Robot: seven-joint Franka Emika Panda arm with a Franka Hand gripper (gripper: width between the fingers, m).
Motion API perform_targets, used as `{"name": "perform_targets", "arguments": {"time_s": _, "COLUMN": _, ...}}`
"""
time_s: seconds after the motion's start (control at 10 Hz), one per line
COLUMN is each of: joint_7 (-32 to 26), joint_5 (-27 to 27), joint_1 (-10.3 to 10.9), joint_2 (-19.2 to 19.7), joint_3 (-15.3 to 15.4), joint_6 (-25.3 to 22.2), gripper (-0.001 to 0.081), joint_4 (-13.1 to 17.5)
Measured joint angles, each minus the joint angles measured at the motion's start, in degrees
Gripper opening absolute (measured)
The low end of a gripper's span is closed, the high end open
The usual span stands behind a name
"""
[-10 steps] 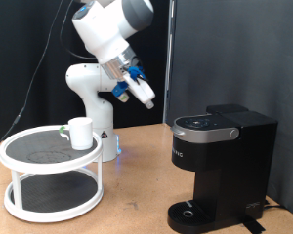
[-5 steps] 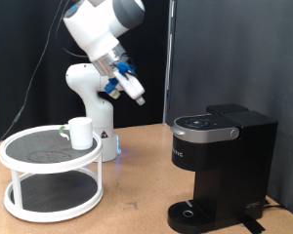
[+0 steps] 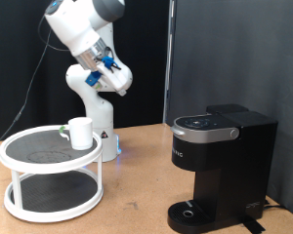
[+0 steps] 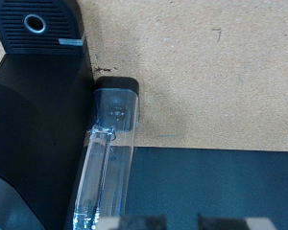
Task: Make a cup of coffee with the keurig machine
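Note:
The white cup (image 3: 81,133) stands on the top tier of a round white two-tier stand (image 3: 29,161) at the exterior view's left. The black keurig machine (image 3: 220,161) stands at the right with its lid down; nothing sits on its round drip base (image 3: 190,211). My gripper (image 3: 117,78) hangs high in the air, above and right of the cup and well left of the machine. It is shut and empty. The wrist view looks down on the machine (image 4: 29,125), its clear water tank (image 4: 110,144) and its drip base (image 4: 34,24). My fingertips (image 4: 125,223) barely show at the frame edge.
The cup's handle, partly green, sticks out at its left. The robot's white base (image 3: 96,117) stands behind the stand. The wooden table (image 3: 137,190) runs between stand and machine. A black curtain hangs behind.
My arm has swung towards the exterior view's left, away from the keurig machine, so the gripper now hangs nearer the stand. Cup and machine have not moved.

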Motion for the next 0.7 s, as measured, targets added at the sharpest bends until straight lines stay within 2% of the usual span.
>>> {"name": "perform_targets", "arguments": {"time_s": 0.1, "joint_7": 0.0, "joint_5": -0.2, "joint_1": -0.7, "joint_2": -1.6, "joint_3": -0.5, "joint_6": -0.7, "gripper": 0.0000, "joint_4": -1.0}}
{"name": "perform_targets", "arguments": {"time_s": 0.2, "joint_7": 0.0, "joint_5": -0.2, "joint_1": -0.7, "joint_2": -1.6, "joint_3": -0.4, "joint_6": -0.5, "gripper": 0.0000, "joint_4": -1.0}}
{"name": "perform_targets", "arguments": {"time_s": 0.4, "joint_7": 1.9, "joint_5": 2.3, "joint_1": -1.8, "joint_2": -2.8, "joint_3": -0.6, "joint_6": 2.5, "gripper": 0.0000, "joint_4": -2.1}}
{"name": "perform_targets", "arguments": {"time_s": 0.6, "joint_7": 2.6, "joint_5": 3.1, "joint_1": -4.6, "joint_2": -6.1, "joint_3": -2.3, "joint_6": 3.2, "gripper": 0.0000, "joint_4": -3.9}}
{"name": "perform_targets", "arguments": {"time_s": 0.7, "joint_7": 2.7, "joint_5": 1.0, "joint_1": -6.3, "joint_2": -7.4, "joint_3": -3.0, "joint_6": 2.4, "gripper": 0.0000, "joint_4": -4.2}}
